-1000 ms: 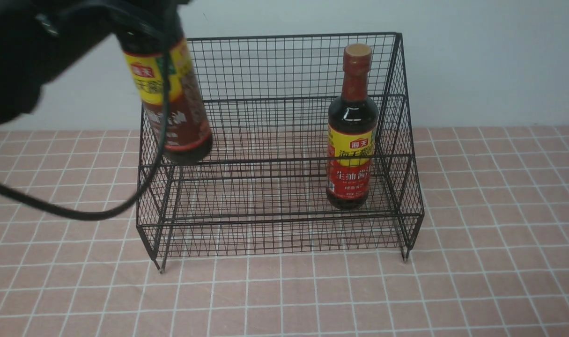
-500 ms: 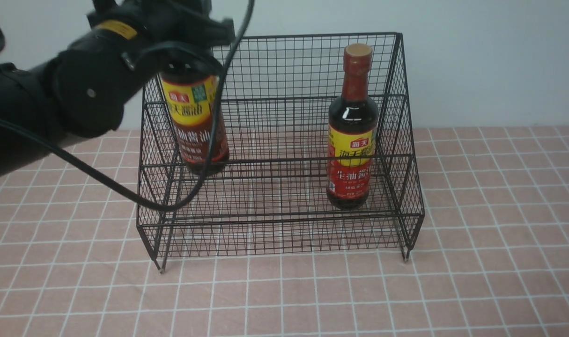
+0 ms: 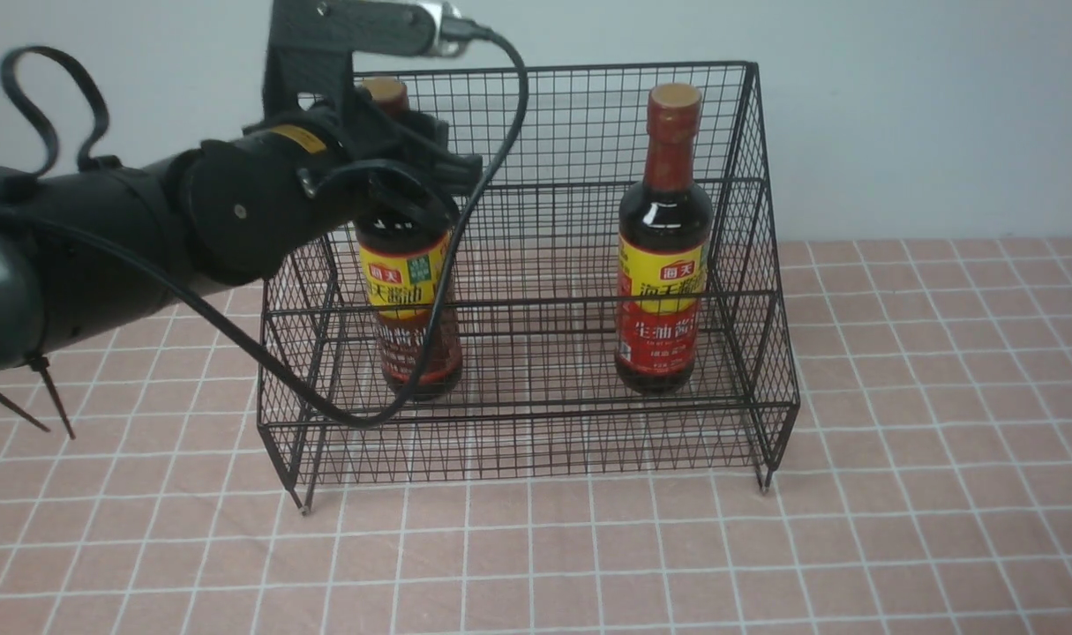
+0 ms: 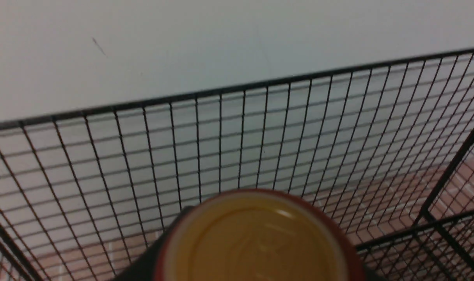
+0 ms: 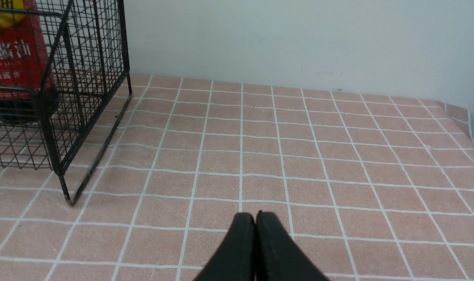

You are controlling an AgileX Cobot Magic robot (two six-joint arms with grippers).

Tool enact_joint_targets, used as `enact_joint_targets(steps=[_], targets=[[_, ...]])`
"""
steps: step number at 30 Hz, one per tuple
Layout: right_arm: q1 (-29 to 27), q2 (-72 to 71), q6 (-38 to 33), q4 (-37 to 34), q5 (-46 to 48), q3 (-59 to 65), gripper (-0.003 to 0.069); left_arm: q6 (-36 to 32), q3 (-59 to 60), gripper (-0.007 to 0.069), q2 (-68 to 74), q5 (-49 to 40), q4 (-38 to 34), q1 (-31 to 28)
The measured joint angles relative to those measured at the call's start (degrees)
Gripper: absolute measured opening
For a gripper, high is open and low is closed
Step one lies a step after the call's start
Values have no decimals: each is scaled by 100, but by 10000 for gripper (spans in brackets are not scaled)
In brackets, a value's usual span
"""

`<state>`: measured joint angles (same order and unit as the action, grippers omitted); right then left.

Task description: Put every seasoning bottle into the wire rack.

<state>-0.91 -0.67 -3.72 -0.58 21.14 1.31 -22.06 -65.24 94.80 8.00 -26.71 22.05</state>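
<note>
- The brown-label bottle [image 3: 396, 284] is upright inside the wire rack [image 3: 544, 132], in the left part of its lower tier, behind the low front rail.
- Its base is at the level of the tier floor. I cannot tell if it already rests there with its full weight.
- My left gripper [image 3: 401, 173] pinches this bottle at the narrow part just under the cap. The fingers are closed on both sides of the neck, and the tan top shows above them.
- In my left wrist view the round tan cap [image 4: 256, 238] is very close and blurred, with the tall back grid [image 4: 221, 136] of the rack behind it.
- The red-label bottle [image 3: 663, 291] stands upright in the right part of the same tier, near the right side wall of the rack and well apart from the first bottle. Nothing touches it.
- My right wrist view sees this bottle [image 5: 14, 58] through the front of the rack.
- My right gripper [image 5: 255, 234] is outside the rack, on its right side, over the pink tiled cloth [image 5: 299, 156]. Its two jaws are pressed together with nothing between them.
- A black cable [image 3: 491, 132] from my left arm hangs in a loop in front of the left part of the rack.
- The rack stands on its short legs on the cloth, with a pale wall [image 3: 897, 106] behind it.
</note>
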Motion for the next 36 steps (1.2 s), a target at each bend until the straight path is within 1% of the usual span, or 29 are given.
enact_joint_targets(steps=[4, 7, 10, 11, 12, 13, 17, 20, 21, 22, 23, 26, 27, 28, 29, 30, 33, 34, 36], targets=[[0, 0, 0, 0, 0, 0, -12, 0, -19, 264, 16, 19, 5, 0], [0, 0, 0, 0, 0, 0, -12, 0, -26, 326, 6, 19, 5, 0], [0, 0, 0, 0, 0, 0, -12, 0, -32, 413, -43, -45, 5, 0], [0, 0, 0, 0, 0, 0, -12, 0, -32, 419, -55, -71, 5, 0], [0, 0, 0, 0, 0, 0, -12, -20, -32, 461, -207, -247, 5, 0], [0, 0, 0, 0, 0, 0, -12, -38, -32, 477, -392, -381, 5, 0], [0, 0, 0, 0, 0, 0, -12, -154, -32, 472, -906, -667, 12, 0], [0, 0, 0, 0, 0, 0, -12, -335, -36, 419, -1441, -934, 19, 0], [0, 0, 0, 0, 0, 0, -12, -408, -36, 383, -1643, -1088, 25, 0], [0, 0, 0, 0, 0, 0, -13, -458, -36, 316, -1896, -1310, 31, 0], [0, 0, 0, 0, 0, 0, -12, -469, -36, 282, -2066, -1478, 37, 0], [0, 0, 0, 0, 0, 0, -13, -506, -36, 88, -2723, -2150, 55, 0], [0, 0, 0, 0, 0, 0, -13, -506, -36, 43, -2987, -2373, 55, 0], [0, 0, 0, 0, 0, 0, -13, -506, -36, 37, -2987, -2419, 55, 0], [0, 0, 0, 0, 0, 0, -13, -510, -36, 10, -3402, -2800, 75, 0], [0, 0, 0, 0, 0, 0, -13, -510, -36, 1, -3520, -2961, 77, 0], [0, 0, 0, 1, 0, 0, -13, -450, -36, -7, -4050, -3562, 100, 0], [0, 0, 0, 1, 0, 0, -13, -438, -36, -7, -4082, -3598, 100, 0], [0, 0, 0, 1, 0, 0, -13, -238, 150, -7, -4601, -3952, 100, 0]])
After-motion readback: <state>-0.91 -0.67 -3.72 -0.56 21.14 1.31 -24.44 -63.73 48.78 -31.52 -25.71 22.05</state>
